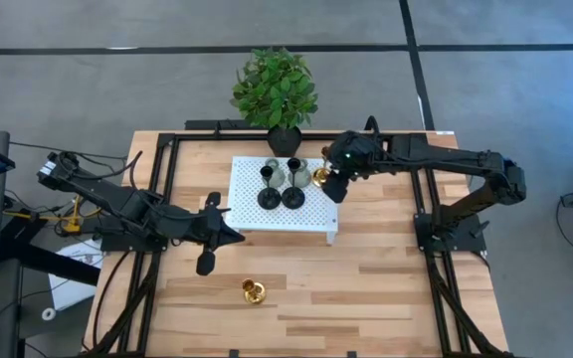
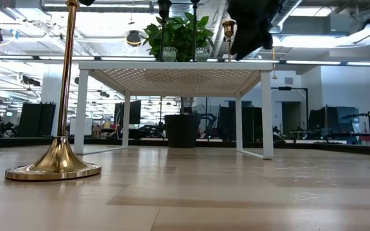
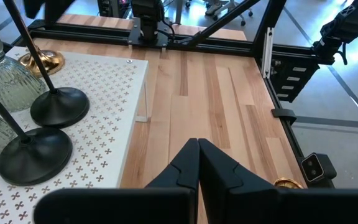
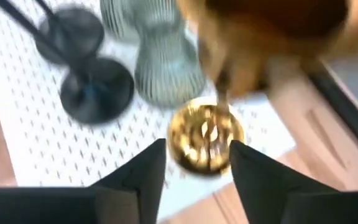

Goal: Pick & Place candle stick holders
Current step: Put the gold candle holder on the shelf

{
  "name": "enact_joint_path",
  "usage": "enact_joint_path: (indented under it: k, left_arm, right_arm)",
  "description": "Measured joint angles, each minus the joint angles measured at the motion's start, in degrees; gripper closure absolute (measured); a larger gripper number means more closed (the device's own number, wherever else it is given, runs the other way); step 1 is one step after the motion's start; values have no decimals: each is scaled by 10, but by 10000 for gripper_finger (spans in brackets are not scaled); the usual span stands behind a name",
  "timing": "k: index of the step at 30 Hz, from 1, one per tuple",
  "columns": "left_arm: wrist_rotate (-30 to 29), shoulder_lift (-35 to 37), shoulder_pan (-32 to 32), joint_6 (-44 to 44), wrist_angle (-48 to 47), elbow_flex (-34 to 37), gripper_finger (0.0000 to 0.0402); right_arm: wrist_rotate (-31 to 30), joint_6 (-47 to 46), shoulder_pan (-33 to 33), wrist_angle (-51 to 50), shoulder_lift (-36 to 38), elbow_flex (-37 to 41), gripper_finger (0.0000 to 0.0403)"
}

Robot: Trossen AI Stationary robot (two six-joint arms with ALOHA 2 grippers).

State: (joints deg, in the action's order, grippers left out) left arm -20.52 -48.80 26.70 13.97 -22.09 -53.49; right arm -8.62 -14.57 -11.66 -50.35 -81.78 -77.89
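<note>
Your inventory: on the wooden surface stands a white perforated platform, and on it five holders are grouped. Two black holders with thin stems and round bases sit side by side toward the platform's middle; two grey-green holders stand just behind them, nearer the plant; one gold holder stands upright at the platform's edge on your right arm's side, just beside the grey-green pair. Your right gripper hangs right beside that gold holder; in its wrist view the fingers are spread wide with the gold base showing between and beyond them, and no finger is seen touching it. In the low view the gold holder stands on the platform top beside the dark gripper. The second gold holder stands alone on the bare surface, well apart from the platform, on the side away from the plant. Your left gripper waits beside the platform's near-left corner, its fingers pressed together on nothing, with the lone gold holder near it but not touching.
</note>
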Motion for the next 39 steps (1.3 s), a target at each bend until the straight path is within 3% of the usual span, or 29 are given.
enact_joint_path:
  k: [5, 9, 13, 19, 22, 26, 32, 35, 39]
  left_arm:
    - [0, 0, 0, 0, -1, 0, 398]
    - [0, 0, 0, 3, -32, 0, 398]
    - [0, 0, 0, 44, -71, 0, 398]
    - [0, 0, 20, 61, -80, 0, 398]
    - [0, 0, 41, 80, -84, 0, 398]
    - [-1, 0, 84, 95, -84, 1, 398]
    - [-51, 0, 149, 164, -68, 50, 398]
    - [-63, 0, 175, 198, -16, 101, 398]
    - [-69, -5, 198, 205, 137, 182, 398]
  right_arm:
    - [34, -11, 5, -100, 1, 0, 194]
    - [73, -24, 27, -166, 1, 0, 200]
    - [88, -32, 78, -172, 2, 0, 247]
    - [85, -74, 186, -158, 10, 0, 359]
    - [54, -99, 245, -129, 13, 0, 395]
    - [-12, -124, 312, -56, 12, 0, 389]
    - [-64, -125, 368, 86, 8, 0, 397]
    - [-74, -126, 372, 112, 8, 0, 396]
    - [-95, -151, 371, 116, 8, 0, 401]
